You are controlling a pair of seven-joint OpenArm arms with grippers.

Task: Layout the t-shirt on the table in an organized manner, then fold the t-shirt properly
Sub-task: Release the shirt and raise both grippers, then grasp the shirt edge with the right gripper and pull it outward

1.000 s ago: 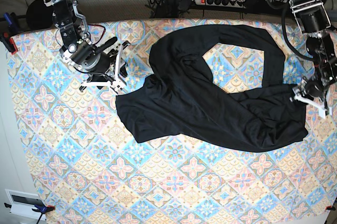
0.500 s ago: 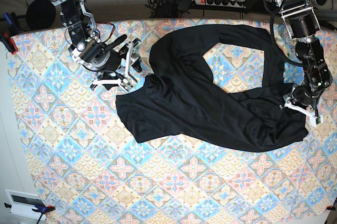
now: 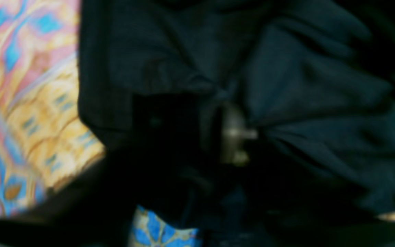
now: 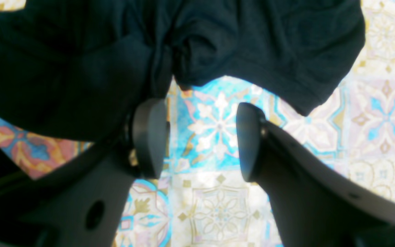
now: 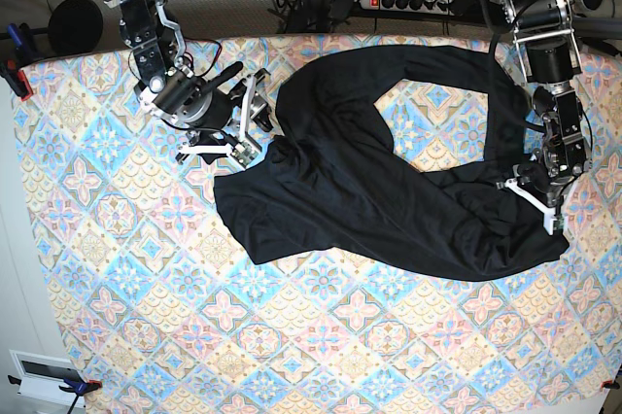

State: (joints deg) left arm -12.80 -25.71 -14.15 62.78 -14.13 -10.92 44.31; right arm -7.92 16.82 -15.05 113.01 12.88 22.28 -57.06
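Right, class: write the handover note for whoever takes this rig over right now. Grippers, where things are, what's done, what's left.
Right gripper: open, empty, jaws over bare table just short of the t-shirt edge.
Left gripper: down in the fabric at the shirt's other side; the wrist view is too dark and blurred to tell whether it is gripping.
T-shirt: lying bunched and twisted on the far half of the table, with a loop of cloth around a patch of bare table.
Done: nothing laid flat yet.
Left: take hold of both sides, spread the shirt out flat, then fold it.
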